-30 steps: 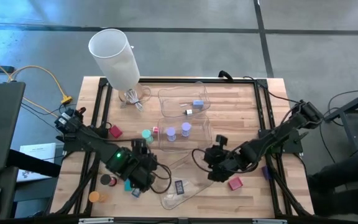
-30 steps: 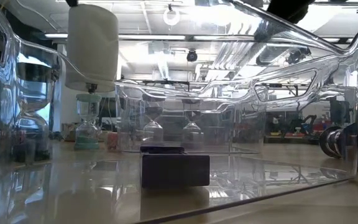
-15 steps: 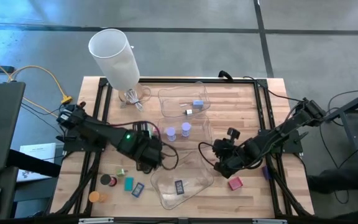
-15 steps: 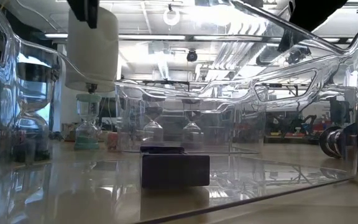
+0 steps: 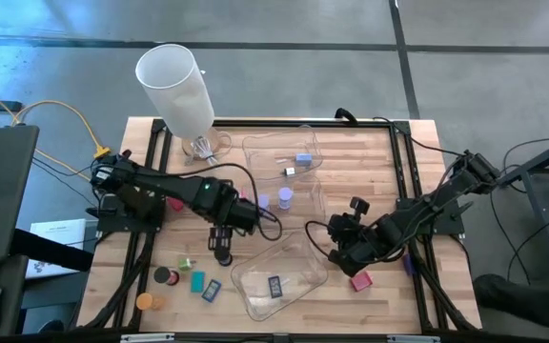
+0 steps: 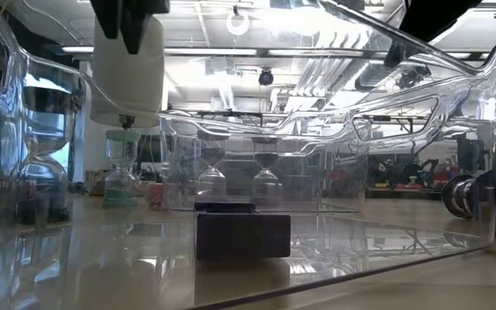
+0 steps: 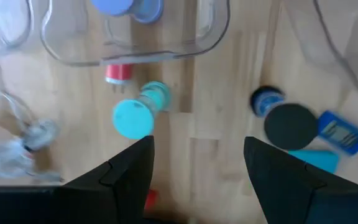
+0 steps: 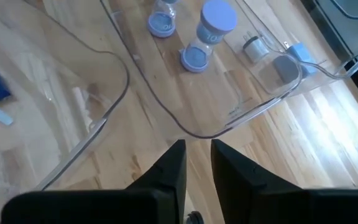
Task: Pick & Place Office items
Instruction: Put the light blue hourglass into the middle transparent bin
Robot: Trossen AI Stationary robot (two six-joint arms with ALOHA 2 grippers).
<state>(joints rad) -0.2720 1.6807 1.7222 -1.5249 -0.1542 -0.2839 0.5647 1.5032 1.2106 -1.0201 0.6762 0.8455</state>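
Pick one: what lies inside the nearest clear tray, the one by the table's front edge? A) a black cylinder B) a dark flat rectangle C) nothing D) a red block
B: the high view shows a dark flat rectangle alone inside the nearest clear tray; the black cylinder and red block sit outside on the table.

A teal cylinder (image 7: 133,118) lies at nine o'clock of a black cylinder (image 7: 291,126) on pale wood table (image 7: 222,81). A blue rectangle (image 7: 337,132) sits at its three o'clock. Two lilac cylinders (image 8: 210,34) stand in a clear tray (image 8: 253,112).
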